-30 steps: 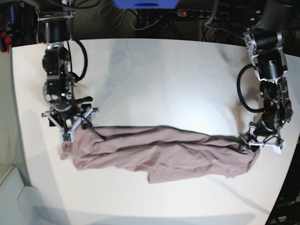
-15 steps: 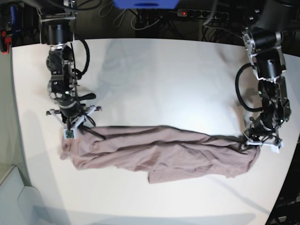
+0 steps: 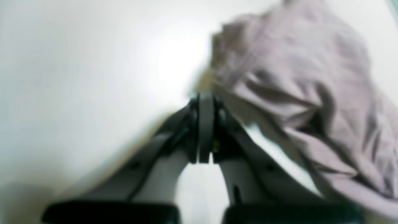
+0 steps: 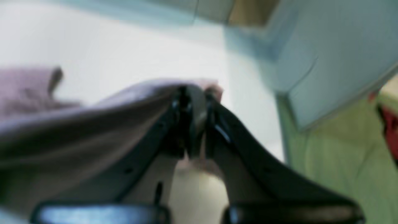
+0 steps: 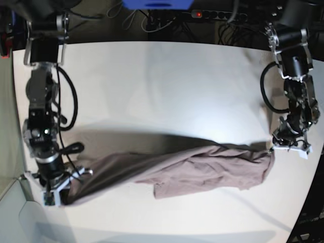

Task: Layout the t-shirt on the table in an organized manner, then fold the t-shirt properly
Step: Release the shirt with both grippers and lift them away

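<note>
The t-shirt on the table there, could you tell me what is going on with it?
Two robot arms hold the mauve-pink t-shirt by opposite ends over the white table. The right gripper is shut on one end near the table's front corner; the left gripper looks shut on the other. The shirt hangs stretched between them, bunched and wrinkled, not yet laid flat.

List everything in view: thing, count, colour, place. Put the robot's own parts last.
t-shirt: one, dusty mauve-pink, stretched in a rumpled band across the near half of the table.
table: one, white, fills most of the base view.
power strip: one, black, red switch, behind the far edge.
cables: several, dark, behind the far edge.
right end effector: one, shut on the t-shirt's end.
left end effector: one, shut at the opposite end.
</note>
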{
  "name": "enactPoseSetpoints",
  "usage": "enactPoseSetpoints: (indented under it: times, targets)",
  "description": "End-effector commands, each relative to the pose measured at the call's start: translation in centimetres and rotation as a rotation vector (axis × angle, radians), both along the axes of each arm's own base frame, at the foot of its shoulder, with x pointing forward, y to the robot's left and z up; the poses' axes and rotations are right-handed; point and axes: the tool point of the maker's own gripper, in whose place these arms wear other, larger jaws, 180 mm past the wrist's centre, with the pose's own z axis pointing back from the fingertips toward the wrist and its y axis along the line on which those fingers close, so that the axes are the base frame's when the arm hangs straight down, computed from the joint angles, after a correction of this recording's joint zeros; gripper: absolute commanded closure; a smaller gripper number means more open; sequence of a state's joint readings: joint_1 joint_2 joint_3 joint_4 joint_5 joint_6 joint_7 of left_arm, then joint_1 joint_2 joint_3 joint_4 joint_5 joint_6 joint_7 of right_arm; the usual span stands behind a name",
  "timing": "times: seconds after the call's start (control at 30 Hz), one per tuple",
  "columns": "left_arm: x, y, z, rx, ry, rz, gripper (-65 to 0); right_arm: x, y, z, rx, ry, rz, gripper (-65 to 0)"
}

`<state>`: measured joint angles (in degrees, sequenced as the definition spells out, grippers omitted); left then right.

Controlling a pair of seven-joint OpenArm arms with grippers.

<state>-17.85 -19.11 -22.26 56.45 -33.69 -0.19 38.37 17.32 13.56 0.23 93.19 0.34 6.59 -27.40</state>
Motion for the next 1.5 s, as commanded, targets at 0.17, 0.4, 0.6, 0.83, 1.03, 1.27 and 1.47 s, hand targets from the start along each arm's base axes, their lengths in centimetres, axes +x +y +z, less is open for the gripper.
enactPoseSetpoints:
  times: [0.17,0.4,0.6,0.83,1.03,1.27,1.47]
  targets:
    - [0.2,0.4,4.6,0.092,-0.125,-0.037,-0.3,7.1,-0.8,2.7,0.059,-0.021,-0.034,0.0]
    - [-2.0,0.1,5.1,0.149,-0.132,-0.074,-0.3,11.8,-1.4,-5.4,0.106,0.134,-0.041,-0.2]
    - [-2.7,0.0,5.4,0.171,-0.136,-0.089,-0.3,12.4,-2.4,-8.1,0.084,0.177,-0.047,-25.6]
    - [-4.7,2.5,5.0,0.125,-0.086,-0.012,-0.3,11.3,-5.9,-6.5,0.02,0.107,-0.069,-44.8]
    - [-5.2,3.7,5.3,0.114,-0.086,0.025,-0.3,9.6,-9.7,-6.9,-0.036,0.077,-0.099,-45.2]
    - [-5.6,3.9,5.0,0.113,-0.076,0.03,-0.3,9.2,-10.2,-7.2,-0.044,0.075,-0.102,-45.5]
    - [-6.3,3.9,4.4,0.113,-0.057,0.03,-0.3,9.0,-6.4,-9.7,0.007,0.105,-0.059,-45.5]
